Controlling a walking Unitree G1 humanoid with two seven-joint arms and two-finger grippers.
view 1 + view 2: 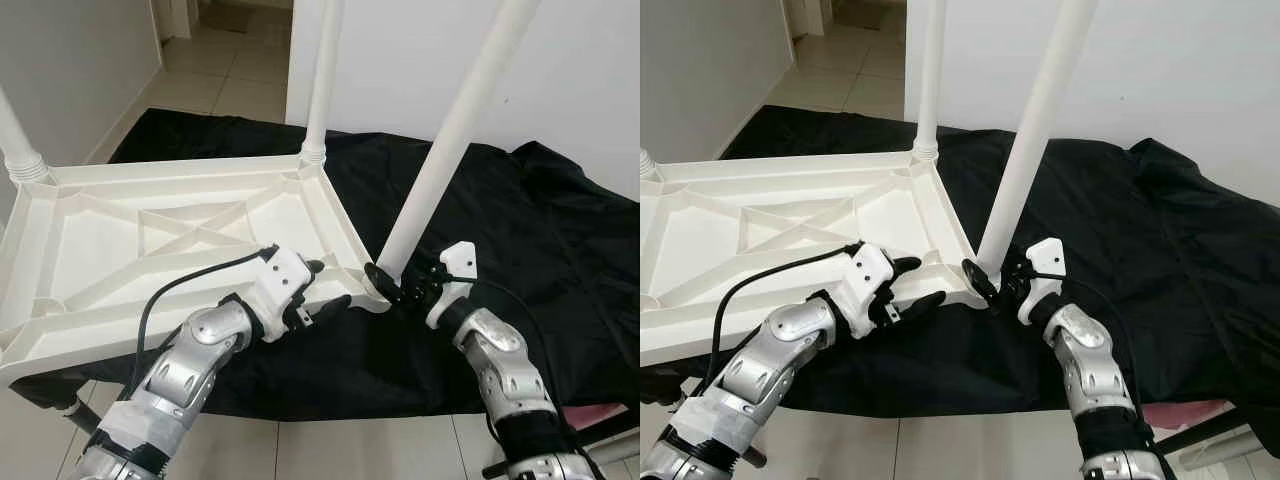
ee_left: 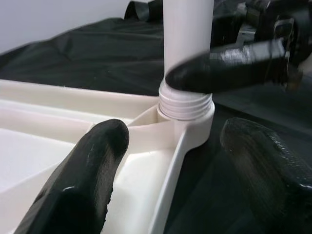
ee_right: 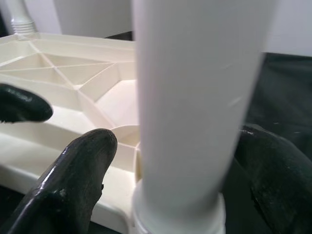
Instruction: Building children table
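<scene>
A white plastic table top (image 1: 100,240) lies upside down on a black cloth (image 1: 540,230). Upright legs stand at its far corner (image 1: 322,80) and left corner (image 1: 20,150). A third leg (image 1: 450,140) leans in the near right corner socket (image 2: 185,105), with threads showing above the socket. My right gripper (image 1: 393,285) is open around this leg's base, one finger (image 3: 83,165) on each side of it. My left gripper (image 1: 330,285) is open just left of that corner. One of its fingers (image 2: 87,175) is over the table's inside, the other over the cloth.
The black cloth covers the low surface under the table and runs off to the right. A white wall (image 1: 560,70) stands close behind. Tiled floor (image 1: 225,70) leads through a doorway at the back left, and light floor tiles (image 1: 330,450) show at the front.
</scene>
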